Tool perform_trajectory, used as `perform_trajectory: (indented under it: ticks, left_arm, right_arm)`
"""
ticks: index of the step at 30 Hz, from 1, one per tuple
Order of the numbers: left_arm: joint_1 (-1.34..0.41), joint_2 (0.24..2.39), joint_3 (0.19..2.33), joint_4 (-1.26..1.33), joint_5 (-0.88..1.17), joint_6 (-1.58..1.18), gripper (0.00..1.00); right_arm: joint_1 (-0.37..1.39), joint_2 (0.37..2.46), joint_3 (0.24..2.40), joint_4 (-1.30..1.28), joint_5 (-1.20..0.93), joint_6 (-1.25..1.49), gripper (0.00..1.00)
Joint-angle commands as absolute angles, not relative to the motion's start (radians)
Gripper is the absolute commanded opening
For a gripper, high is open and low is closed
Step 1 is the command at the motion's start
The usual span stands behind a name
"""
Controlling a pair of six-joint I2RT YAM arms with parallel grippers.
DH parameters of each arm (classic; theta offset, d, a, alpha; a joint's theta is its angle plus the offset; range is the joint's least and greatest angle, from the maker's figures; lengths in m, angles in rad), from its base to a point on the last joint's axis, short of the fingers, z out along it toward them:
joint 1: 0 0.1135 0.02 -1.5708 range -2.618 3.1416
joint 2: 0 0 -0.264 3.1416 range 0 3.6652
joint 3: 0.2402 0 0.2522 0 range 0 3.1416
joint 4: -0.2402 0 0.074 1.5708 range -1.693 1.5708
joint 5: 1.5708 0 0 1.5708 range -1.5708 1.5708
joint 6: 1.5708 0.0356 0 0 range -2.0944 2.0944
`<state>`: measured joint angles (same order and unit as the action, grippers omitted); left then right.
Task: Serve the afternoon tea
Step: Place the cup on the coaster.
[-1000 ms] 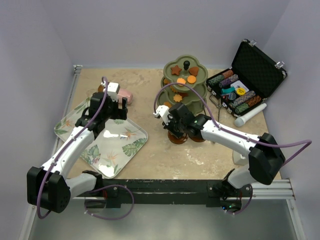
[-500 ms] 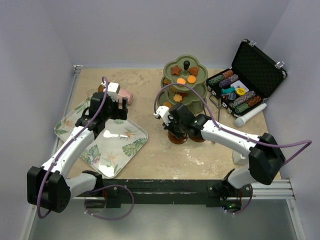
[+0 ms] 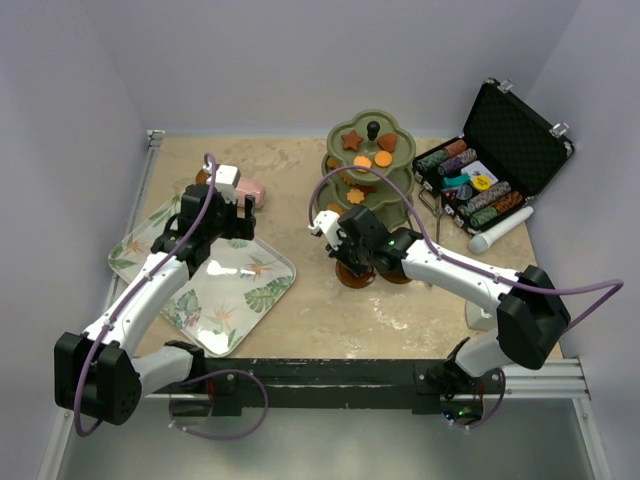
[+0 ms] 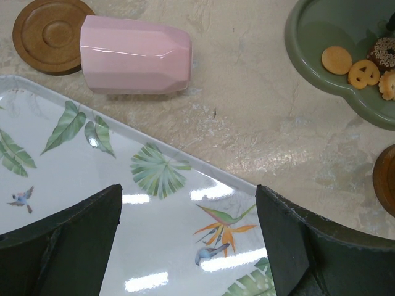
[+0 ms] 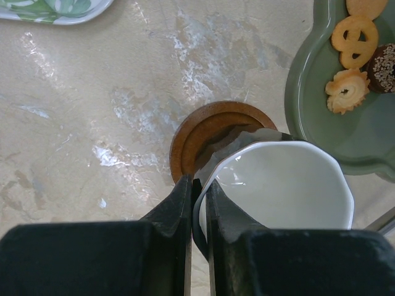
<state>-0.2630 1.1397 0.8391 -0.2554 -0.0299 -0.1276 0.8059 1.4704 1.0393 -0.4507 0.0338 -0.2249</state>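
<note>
**Mia:** What is the top camera showing?

**Ben:** Both arms are reaching out over the table [image 3: 310, 320]. The left gripper [image 3: 238, 225] is hanging over the far corner of the leaf tray [image 3: 215, 300], near the pink cup [image 3: 250, 190]. The right gripper [image 3: 345, 255] is sitting low in front of the green stand [image 3: 370, 165], over a brown saucer [image 3: 358, 277].

**Mia:** Can you see from up there what the right one is holding?

**Ben:** No, the arm is hiding it. The right wrist camera is showing it well. Its fingers [image 5: 179, 216] are squeezing the rim of a white-inside cup [image 5: 284, 185], one finger outside and one inside. The cup is standing upright and covering part of the brown saucer. I cannot tell if it is touching it. The stand's bottom plate is sitting just beside it, with biscuits [image 5: 355, 34] on it.

**Mia:** And the left wrist camera?

**Ben:** It is showing the left jaws standing wide apart above the tray, holding nothing. The pink cup is lying on its side on the table, just past the tray's edge. One end is right against the other saucer [image 4: 52, 34].

**Mia:** What is the room looking like?

**Ben:** The table top is looking like pale brown stone with shiny spots. Light purple walls [image 3: 300, 60] are standing around it. An open black case [image 3: 500, 150] of poker chips is sitting at the far right.
</note>
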Motion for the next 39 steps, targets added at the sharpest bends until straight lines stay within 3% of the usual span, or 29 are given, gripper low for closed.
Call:
perform_trajectory:
  ticks: [1, 24, 33, 39]
  left_arm:
    - [-0.262, 1.14, 0.839, -0.232, -0.021, -0.123, 0.94]
    - [-0.262, 1.137, 0.841, -0.235, -0.025, -0.123, 0.93]
    - [-0.259, 1.135, 0.848, -0.203, -0.055, -0.144, 0.96]
    - [-0.181, 1.244, 0.971, -0.203, -0.041, -0.189, 0.96]
  right_arm:
    - [0.798, 1.442, 1.086, -0.41, 0.092, -0.232, 0.14]
    - [0.796, 1.402, 1.08, -0.393, 0.176, -0.207, 0.46]
    - [0.798, 1.351, 1.114, -0.406, 0.181, -0.19, 0.52]
    - [0.796, 1.313, 1.161, -0.374, 0.155, -0.18, 0.53]
